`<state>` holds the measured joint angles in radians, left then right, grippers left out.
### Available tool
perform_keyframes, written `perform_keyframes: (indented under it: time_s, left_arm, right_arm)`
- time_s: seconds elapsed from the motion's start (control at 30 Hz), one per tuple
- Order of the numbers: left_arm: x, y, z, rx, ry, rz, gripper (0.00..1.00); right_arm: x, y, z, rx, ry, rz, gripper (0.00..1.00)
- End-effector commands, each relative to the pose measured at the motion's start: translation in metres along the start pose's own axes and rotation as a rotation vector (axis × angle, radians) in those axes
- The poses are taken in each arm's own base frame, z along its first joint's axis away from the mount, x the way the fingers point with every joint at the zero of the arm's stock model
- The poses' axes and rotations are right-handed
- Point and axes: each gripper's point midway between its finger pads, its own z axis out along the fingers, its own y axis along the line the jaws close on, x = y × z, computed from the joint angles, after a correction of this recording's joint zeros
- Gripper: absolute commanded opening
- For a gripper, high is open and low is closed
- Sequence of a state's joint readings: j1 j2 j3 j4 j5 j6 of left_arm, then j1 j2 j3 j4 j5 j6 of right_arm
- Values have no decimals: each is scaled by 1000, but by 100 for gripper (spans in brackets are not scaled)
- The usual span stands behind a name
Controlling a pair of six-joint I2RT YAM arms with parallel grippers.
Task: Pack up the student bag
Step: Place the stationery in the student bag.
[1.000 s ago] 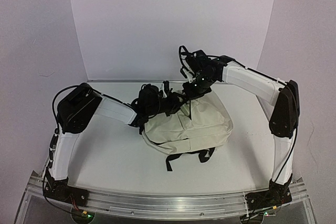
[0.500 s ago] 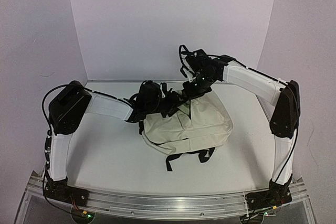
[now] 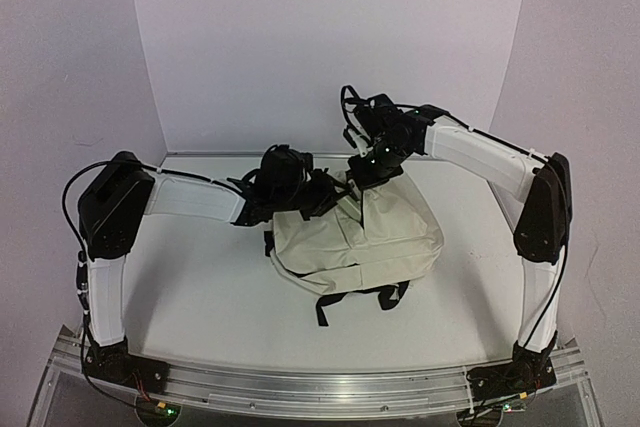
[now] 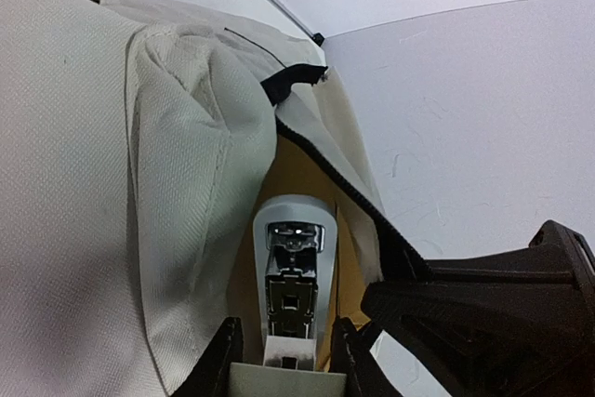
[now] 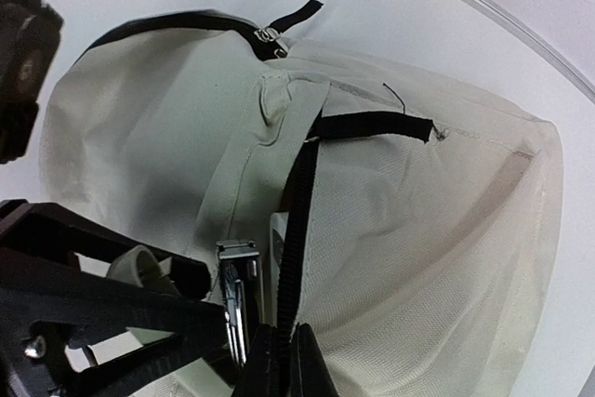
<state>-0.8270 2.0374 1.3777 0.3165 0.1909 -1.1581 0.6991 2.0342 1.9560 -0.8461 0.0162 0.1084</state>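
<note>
1. Nearest the arm bases, the table (image 3: 200, 292) carries the student bag (image 3: 360, 237) at centre. It lies flat, with its black straps (image 3: 350, 299) trailing toward the near edge. The bag has not shifted over the last second.
2. Next back, the left gripper (image 4: 284, 360) is clamped on the base of a stapler (image 4: 293, 271). The stapler's nose points into the bag's unzipped mouth, over a tan surface (image 4: 244, 258) inside that cannot be identified.
3. Change noted: the left elbow has swung outward and the forearm now lies flatter. The wrist has edged further over the bag's top left corner. Judgement: the stapler is being lined up for insertion and is not yet released.
4. Furthest back, the right gripper (image 5: 279, 360) is pinched tight on the zipper edge (image 5: 296, 230), holding the mouth lifted. No movement seen there.
5. Judgement: packing is under way, and the bag still has to be zipped.
</note>
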Motion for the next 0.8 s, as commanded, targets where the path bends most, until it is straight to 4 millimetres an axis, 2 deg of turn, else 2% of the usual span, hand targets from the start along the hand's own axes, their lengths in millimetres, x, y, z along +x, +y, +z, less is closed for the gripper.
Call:
perform_keyframes:
  time_s: [0.0, 0.1, 0.2, 0.33, 0.37, 0.5, 0.57, 0.63, 0.77]
  left_arm:
    - [16, 32, 1, -86, 76, 46, 12]
    - [21, 22, 12, -34, 129, 85, 8]
    - [24, 23, 24, -9, 189, 74, 6]
    - [27, 22, 35, 21, 240, 68, 9]
    - [27, 23, 35, 17, 241, 68, 11]
    - [18, 30, 24, -27, 207, 50, 39]
    - [13, 35, 16, -58, 187, 40, 48]
    - [8, 39, 10, -92, 168, 40, 53]
    - [3, 38, 1, -122, 146, 52, 55]
  right_arm:
    - [-30, 5, -35, -28, -124, 9, 0]
    - [-30, 6, -37, -31, -126, 6, 0]
    - [-30, 5, -39, -31, -129, 2, 0]
    - [-29, 4, -43, -26, -133, 1, 0]
    - [-29, 3, -43, -23, -133, 0, 0]
    - [-29, 0, -43, -8, -135, -2, 0]
    - [-29, 0, -42, -3, -134, -3, 0]
    - [-29, -1, -41, 0, -133, -3, 0]
    - [-29, -1, -39, 5, -130, -3, 0]
